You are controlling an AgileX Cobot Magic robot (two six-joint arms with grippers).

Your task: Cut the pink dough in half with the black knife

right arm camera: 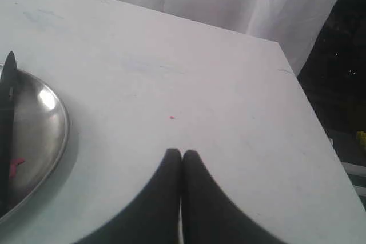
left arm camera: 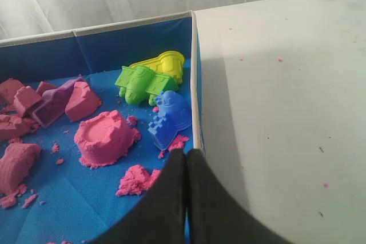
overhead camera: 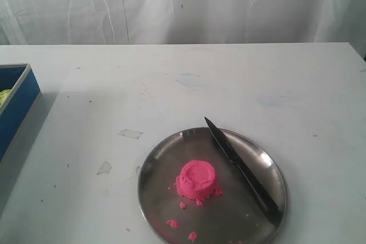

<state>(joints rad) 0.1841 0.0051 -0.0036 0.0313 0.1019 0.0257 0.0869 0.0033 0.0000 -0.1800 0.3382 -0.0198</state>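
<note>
One black knife [overhead camera: 242,169] overhangs plate [overhead camera: 157,192] rim.

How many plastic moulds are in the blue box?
4: yellow mould, green mould against it, blue mould by the wall, purple mould among pink lumps; others possibly hidden.

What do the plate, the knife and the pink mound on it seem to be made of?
The plate is likely steel with a polished finish: it is grey and reflects light. The black knife is matte black all over; whether metal or plastic cannot be told. The pink dough looks sandy and crumbly: it keeps a moulded cup shape yet sheds crumbs.
</note>
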